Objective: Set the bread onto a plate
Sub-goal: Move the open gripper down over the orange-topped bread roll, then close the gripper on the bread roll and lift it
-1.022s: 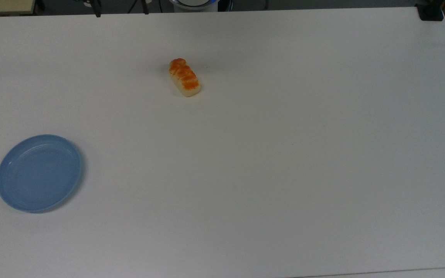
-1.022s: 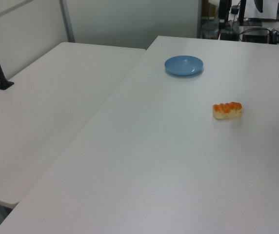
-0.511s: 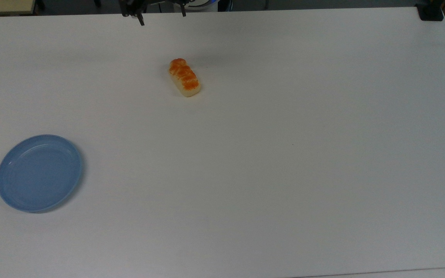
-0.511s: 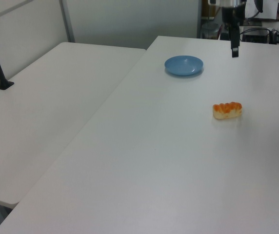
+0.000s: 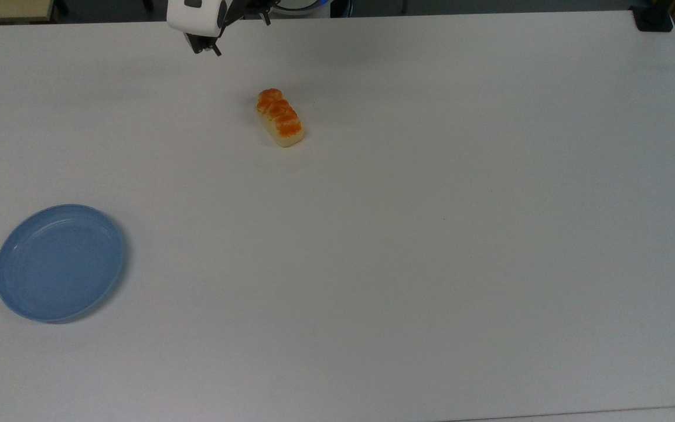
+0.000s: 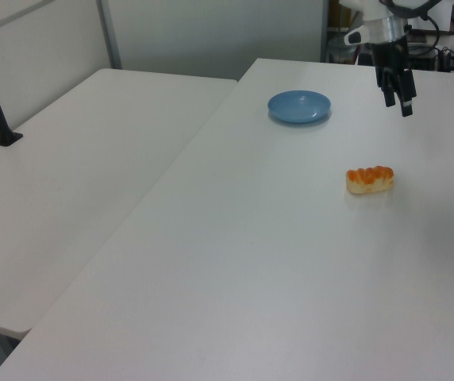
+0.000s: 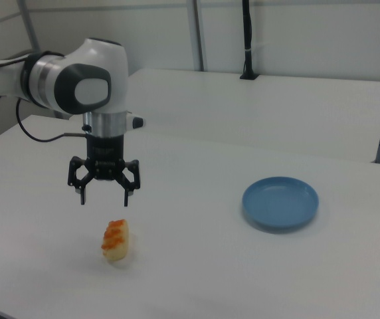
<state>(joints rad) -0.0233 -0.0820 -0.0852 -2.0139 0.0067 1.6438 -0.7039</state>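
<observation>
We see a white table (image 5: 431, 234), a plain light-blue plate (image 5: 60, 262), and bread (image 5: 279, 117) with pale cream sides under an orange-brown segmented top. The arm (image 7: 77, 83) is white and grey, its gripper (image 7: 103, 197) black.

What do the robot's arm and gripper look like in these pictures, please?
The arm is glossy white with rounded links, a dark grey oval cap on one joint and dark bands between segments. A black cable loops beside it. Below a pale cylindrical wrist section sits the gripper, black, with two slim black fingers on a branching black frame.
</observation>
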